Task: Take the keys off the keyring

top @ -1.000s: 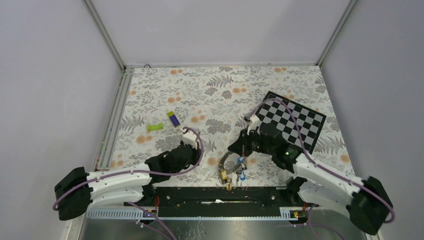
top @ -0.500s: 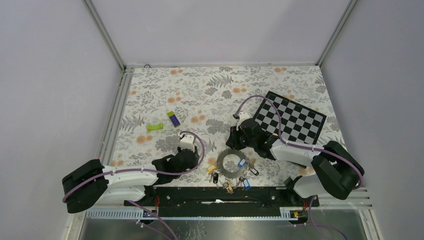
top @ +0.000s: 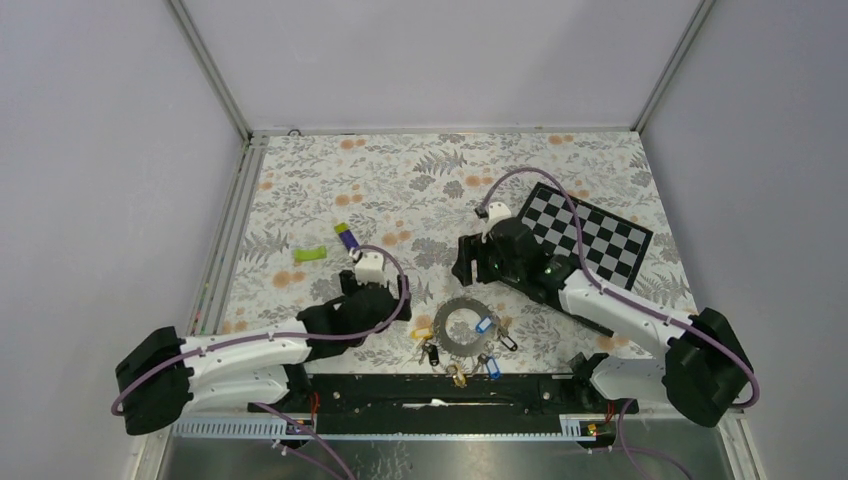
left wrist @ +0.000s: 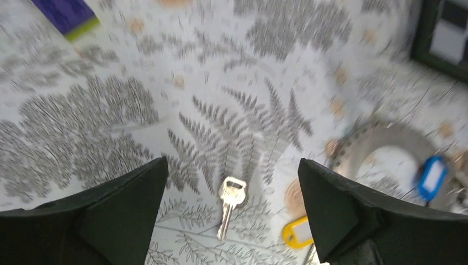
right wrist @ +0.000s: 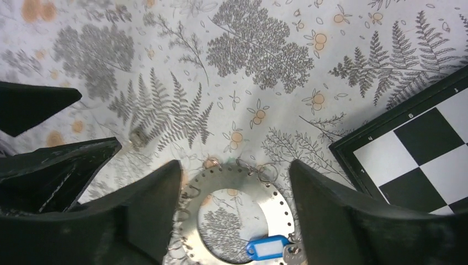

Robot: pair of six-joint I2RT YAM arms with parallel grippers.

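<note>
Left gripper (left wrist: pixel 230 165) and right gripper (right wrist: pixel 234 165) hung released, empty, near the keyring (right wrist: pixel 278 207); one needed to pin it while the other worked off its seemingly attached blue-tagged key (right wrist: pixel 267 247).

keyring (left wrist: pixel 386 135): blurred in left wrist view, cropped in right wrist view. purple block (left wrist: pixel 63 12): mostly cropped. keys (top: pixel 489 369): too small to count.

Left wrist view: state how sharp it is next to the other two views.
Left wrist: motion-blurred, worst at the top and right, the keyring smeared, the silver key fairly clear. Right wrist: sharp, the keyring's punched holes and the blue tag crisp. Top external: evenly lit, no glare, things small but in focus.
</note>
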